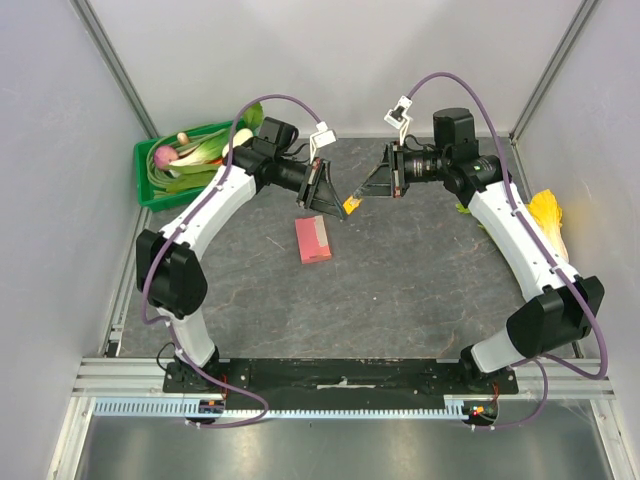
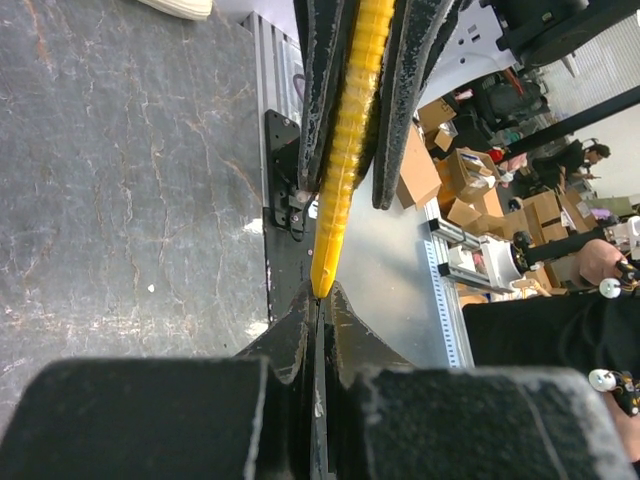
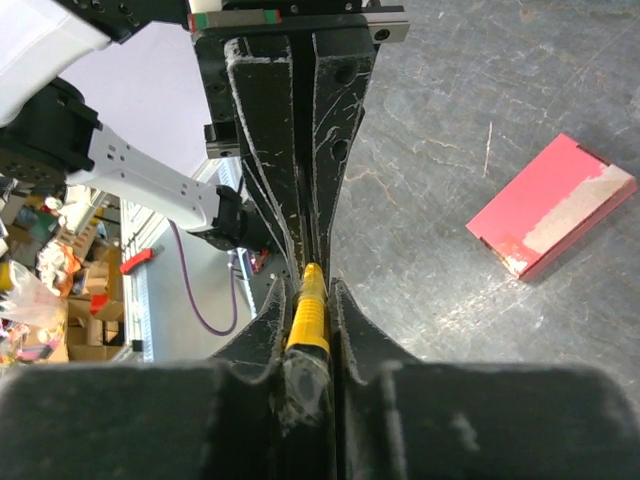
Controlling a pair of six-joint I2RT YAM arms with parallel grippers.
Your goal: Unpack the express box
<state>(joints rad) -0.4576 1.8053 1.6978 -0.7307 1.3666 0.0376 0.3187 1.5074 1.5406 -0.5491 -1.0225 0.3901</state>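
Observation:
The express box (image 1: 314, 239) is a flat pink-red box lying on the dark mat below both grippers. In the right wrist view (image 3: 550, 205) it shows a pale tape strip on top. My right gripper (image 1: 360, 198) is shut on a yellow ribbed cutter (image 3: 307, 315), held in the air above the mat. My left gripper (image 1: 342, 212) meets it head-on, its jaws shut on the cutter's pointed end (image 2: 322, 280). In the left wrist view the right gripper's fingers (image 2: 325, 90) clamp the yellow body (image 2: 345, 130).
A green crate (image 1: 150, 190) with spring onions (image 1: 190, 152) stands at the back left, behind my left arm. A yellow-leaved cabbage lies by the right wall. A bunch of leafy greens lies mostly hidden under my right arm.

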